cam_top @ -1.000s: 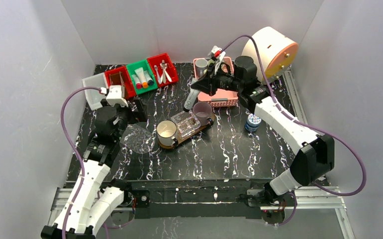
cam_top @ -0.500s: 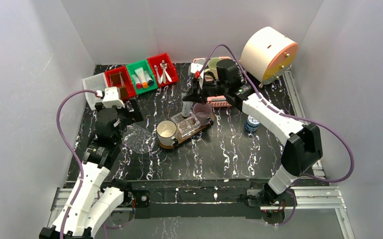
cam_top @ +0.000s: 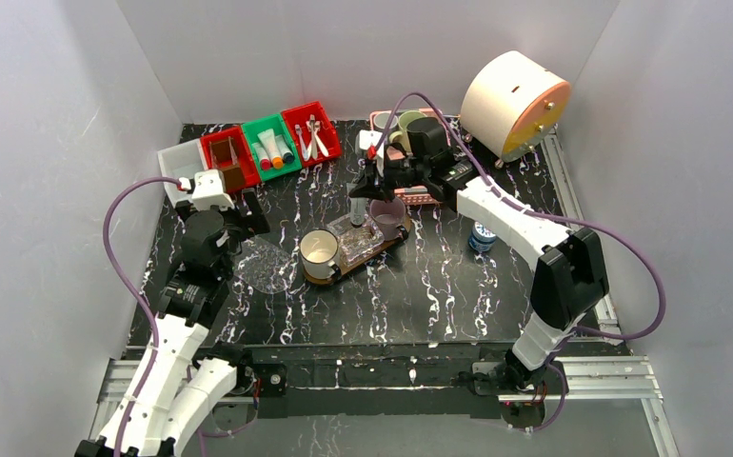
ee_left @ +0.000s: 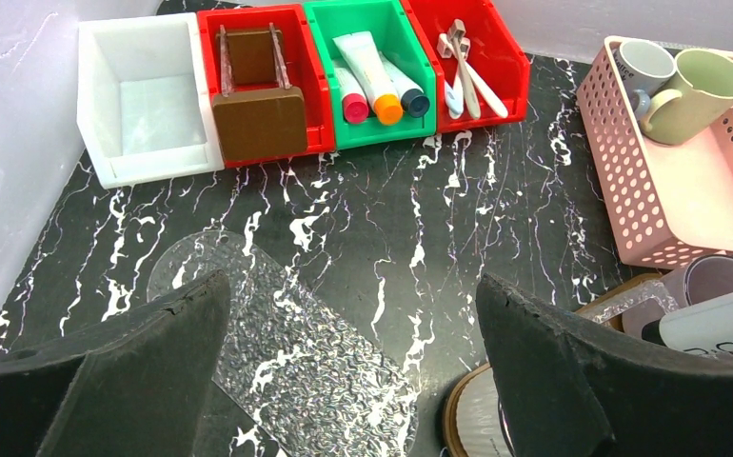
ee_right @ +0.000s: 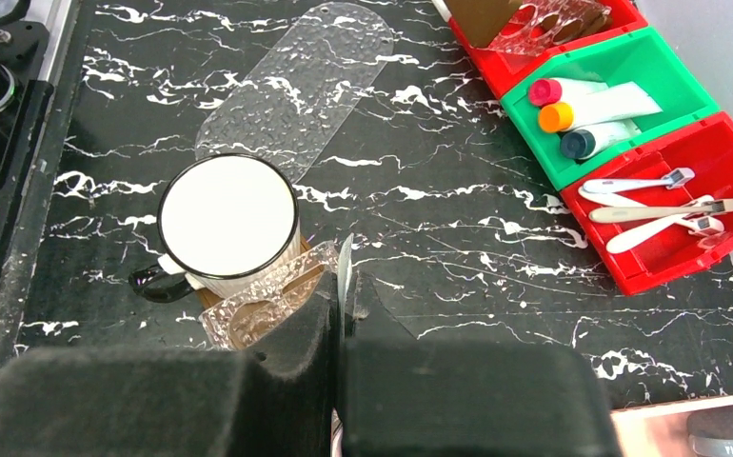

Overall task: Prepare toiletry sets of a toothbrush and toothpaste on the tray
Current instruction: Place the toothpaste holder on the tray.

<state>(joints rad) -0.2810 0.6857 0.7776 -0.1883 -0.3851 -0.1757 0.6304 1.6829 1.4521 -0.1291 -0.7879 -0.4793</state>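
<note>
Top view first: the left arm is folded up on its own side, with the left gripper (cam_top: 253,217) high over the black marble-pattern tabletop (cam_top: 439,286). It's a bit short of the red plastic bin holding a brown block (cam_top: 229,157) and well apart from the dark-brown oblong wooden tray (cam_top: 367,257). The right arm is stretched way across to the middle. The right gripper (cam_top: 365,186) points nearly level over the tray's far end, and a small white dark-capped tube (cam_top: 358,204) hangs from it just beside the purple mug (cam_top: 387,211). A white black-rimmed mug (cam_top: 319,252) stands on the tray's near end.

Left wrist view: the jaws are spread wide with nothing between them, above a clear textured plastic sheet (ee_left: 287,343). The tube (ee_left: 715,322) shows at bottom right, in front of the purple mug.

Right wrist view: the fingers are pressed right together, pinching the tube's thin flat end (ee_right: 344,267), with the white mug (ee_right: 227,217) down to the left
</note>
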